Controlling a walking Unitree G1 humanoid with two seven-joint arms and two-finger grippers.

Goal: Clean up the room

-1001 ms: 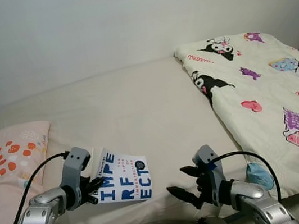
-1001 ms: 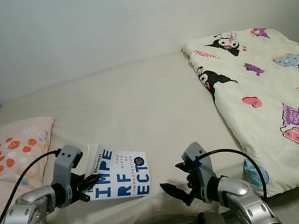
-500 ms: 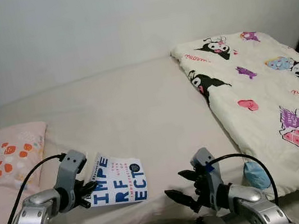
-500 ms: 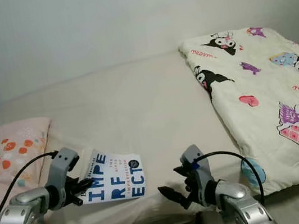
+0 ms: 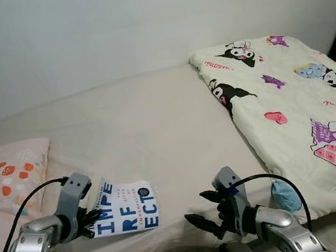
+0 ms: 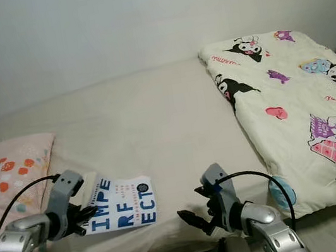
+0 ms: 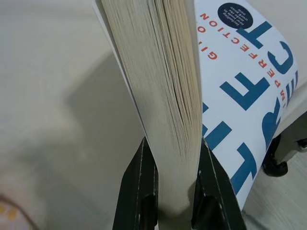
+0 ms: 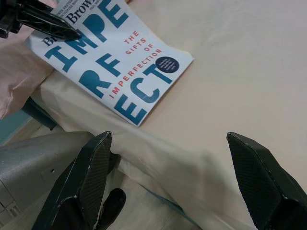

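Now the left gripper (image 5: 91,216) pinches the book (image 5: 125,209) by its page edge, low over the bed's (image 5: 154,122) front edge beside the pillow (image 5: 7,177), while the right gripper (image 5: 208,209) hovers nearby, fingers spread.

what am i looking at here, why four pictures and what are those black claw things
This is a humanoid robot tidying a bedroom. The two wide pictures come from the two eyes of a camera on its head, looking down at a bed. The other two come from cameras on its wrists, looking along each claw.

The claws are its grippers, each with two black fingers. The left gripper is shut on the page edge of a white book with blue letters; the left wrist view shows the pages pinched between the fingers. The right gripper hangs open near the bed's front edge, holding nothing.

On the bed lie a spotted pillow and a cartoon-print blanket.
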